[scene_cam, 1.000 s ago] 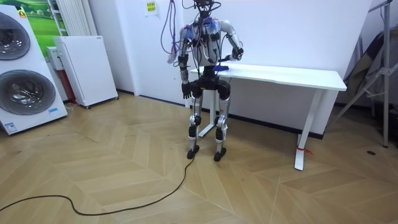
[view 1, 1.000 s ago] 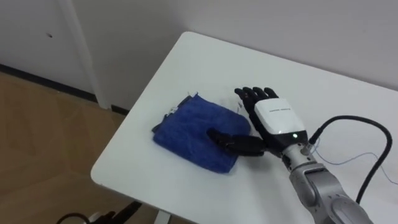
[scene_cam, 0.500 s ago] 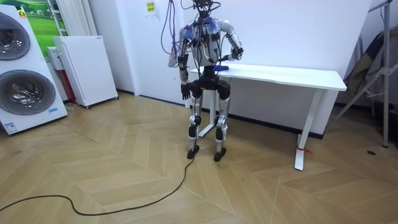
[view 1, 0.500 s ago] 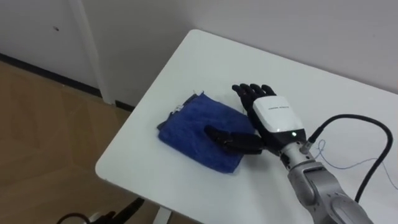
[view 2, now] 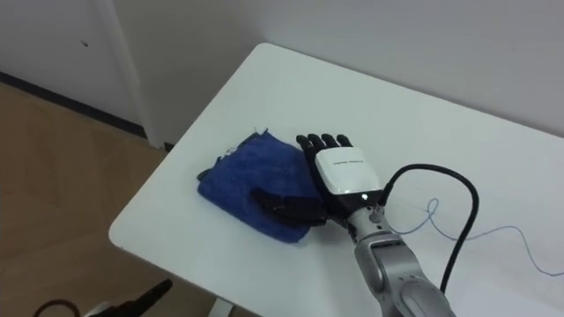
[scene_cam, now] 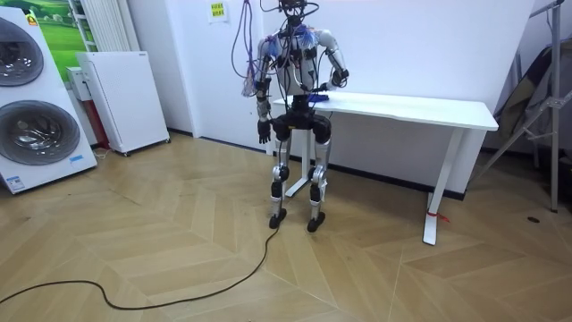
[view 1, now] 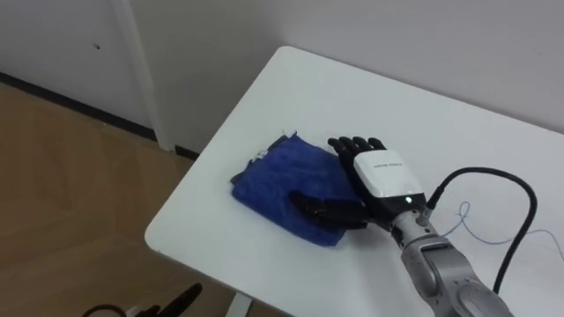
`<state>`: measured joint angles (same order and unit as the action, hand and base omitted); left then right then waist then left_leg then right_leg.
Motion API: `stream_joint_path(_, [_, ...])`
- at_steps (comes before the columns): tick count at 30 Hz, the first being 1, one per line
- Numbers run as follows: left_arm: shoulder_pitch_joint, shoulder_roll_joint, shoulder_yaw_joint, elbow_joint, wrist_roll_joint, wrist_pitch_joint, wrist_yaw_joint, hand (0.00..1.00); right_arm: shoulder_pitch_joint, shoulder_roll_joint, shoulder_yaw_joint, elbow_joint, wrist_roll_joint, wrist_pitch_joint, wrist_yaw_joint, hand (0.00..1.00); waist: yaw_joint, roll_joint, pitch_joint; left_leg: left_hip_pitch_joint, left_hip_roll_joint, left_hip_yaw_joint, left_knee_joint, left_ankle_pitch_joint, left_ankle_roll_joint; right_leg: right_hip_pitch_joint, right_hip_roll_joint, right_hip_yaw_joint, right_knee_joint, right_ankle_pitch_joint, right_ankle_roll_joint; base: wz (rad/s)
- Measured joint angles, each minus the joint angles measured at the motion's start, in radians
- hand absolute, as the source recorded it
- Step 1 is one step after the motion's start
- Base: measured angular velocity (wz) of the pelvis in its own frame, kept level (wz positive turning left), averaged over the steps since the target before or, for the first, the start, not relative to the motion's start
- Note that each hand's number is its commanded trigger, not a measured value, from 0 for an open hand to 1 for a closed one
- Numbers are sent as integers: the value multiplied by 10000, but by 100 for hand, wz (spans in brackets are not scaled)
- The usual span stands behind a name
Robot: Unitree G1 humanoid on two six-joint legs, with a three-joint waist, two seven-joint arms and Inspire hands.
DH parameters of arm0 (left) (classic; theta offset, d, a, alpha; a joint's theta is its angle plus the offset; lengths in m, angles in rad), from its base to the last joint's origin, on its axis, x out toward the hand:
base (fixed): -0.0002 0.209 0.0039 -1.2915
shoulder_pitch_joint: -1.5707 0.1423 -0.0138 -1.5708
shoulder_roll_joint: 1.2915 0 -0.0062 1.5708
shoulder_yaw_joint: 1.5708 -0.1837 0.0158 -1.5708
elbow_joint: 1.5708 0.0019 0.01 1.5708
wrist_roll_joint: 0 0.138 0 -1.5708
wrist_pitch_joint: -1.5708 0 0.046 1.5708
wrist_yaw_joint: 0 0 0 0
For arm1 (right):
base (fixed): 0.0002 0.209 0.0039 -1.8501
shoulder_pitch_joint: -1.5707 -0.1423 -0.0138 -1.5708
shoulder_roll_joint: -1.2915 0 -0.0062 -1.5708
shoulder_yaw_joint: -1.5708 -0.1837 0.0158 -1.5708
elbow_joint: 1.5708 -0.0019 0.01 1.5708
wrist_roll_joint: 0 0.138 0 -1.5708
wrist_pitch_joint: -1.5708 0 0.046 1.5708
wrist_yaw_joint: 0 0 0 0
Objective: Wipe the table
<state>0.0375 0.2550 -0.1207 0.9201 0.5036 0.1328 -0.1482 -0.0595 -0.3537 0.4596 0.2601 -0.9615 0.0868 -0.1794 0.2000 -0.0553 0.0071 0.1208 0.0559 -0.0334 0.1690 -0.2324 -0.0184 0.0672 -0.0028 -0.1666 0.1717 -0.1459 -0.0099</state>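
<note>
Near table point(view 1: 300, 88) corner | right hand point(view 1: 383, 176) flat on blue cloth point(view 1: 278, 176), fingers point(view 1: 351, 146) straight, gripping nothing | suggest: press evenly, sweep slow, stay off edge

Deep blue cloth point(view 1: 284, 185), plain white tabletop point(view 1: 352, 97), robot hand point(view 1: 383, 174) seen with black fingers and a white back, floor point(scene_cam: 179, 259) laid in light brown herringbone wood, wall point(scene_cam: 420, 45) painted white.

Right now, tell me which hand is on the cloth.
The right hand, open, thumb lying across the blue cloth; the left hand hangs at its side.
</note>
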Motion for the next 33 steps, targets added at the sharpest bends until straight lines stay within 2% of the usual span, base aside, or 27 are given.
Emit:
stream_joint_path(4, [133, 4, -1, 40, -1, 138, 1, 0, 1, 57, 281, 478, 5, 131, 78, 0, 82, -26, -5, -6, 1, 3, 8, 0, 0, 5, 2, -3, -16, 0, 0, 0])
stream_joint_path(10, [267, 27, -3, 27, -3, 149, 1, 0, -4, 93, 299, 694, 15, 151, 12, 0, 85, -22, 1, -43, -1, -1, 11, 0, 0, 7, -7, -49, -37, -4, 6, 2])
stream_joint_path(19, [579, 68, 2, 30, -22, 229, 3, 0, 2, 95, 298, 1711, 382, -21, -450, 0, -6, -90, -1, 237, -114, -299, -3, -1, 8, 578, -125, -393, -231, -101, 113, 16])
stream_joint_path(20, [641, 67, 1, 30, -43, 253, 3, 0, -9, 101, 298, 1881, 409, -29, -494, 38, -8, -83, -1, 295, -137, -341, -1, -8, 19, 664, -147, -443, -241, -110, 130, 11])
stream_joint_path(21, [659, 64, -1, 31, -61, 281, 3, 0, -13, 107, 297, 1971, 407, -37, -532, 95, -11, -80, -2, 304, -147, -349, 5, -12, 27, 686, -159, -486, -241, -114, 136, 11])
stream_joint_path(22, [672, 66, 0, 32, -129, 328, 3, 0, -14, 133, 290, 2039, 404, -37, -633, 100, -15, -69, -3, 299, -154, -362, 9, -21, 45, 698, -174, -552, -237, -116, 139, 7])
stream_joint_path(27, [797, 76, 4, 48, -201, 420, 3, 0, -110, 146, 228, 2143, 402, -36, -1157, 100, -33, 59, -71, 304, -167, -419, 13, -23, 48, 741, -196, -660, -224, -118, 144, 5])
stream_joint_path(29, [877, 76, 24, 49, -201, 420, 3, 0, -178, 145, 23, 2129, 421, -164, -1379, 100, -42, 151, -113, 368, -171, -486, 10, -22, 47, 820, -200, -732, -227, -120, 146, 8])
stream_joint_path(30, [895, 76, 24, 49, -201, 420, 3, 0, -178, 143, -37, 2138, 436, -219, -1408, 100, -39, 178, -101, 417, -171, -494, 3, -22, 48, 870, -204, -758, -232, -122, 150, 8])
stream_joint_path(33, [950, 75, 131, 50, -199, 410, 3, 0, -176, 119, -155, 2222, 437, -276, -1696, 100, -17, 260, -137, 501, -203, -507, -3, -16, 58, 944, -245, -853, -248, -155, 177, 8])
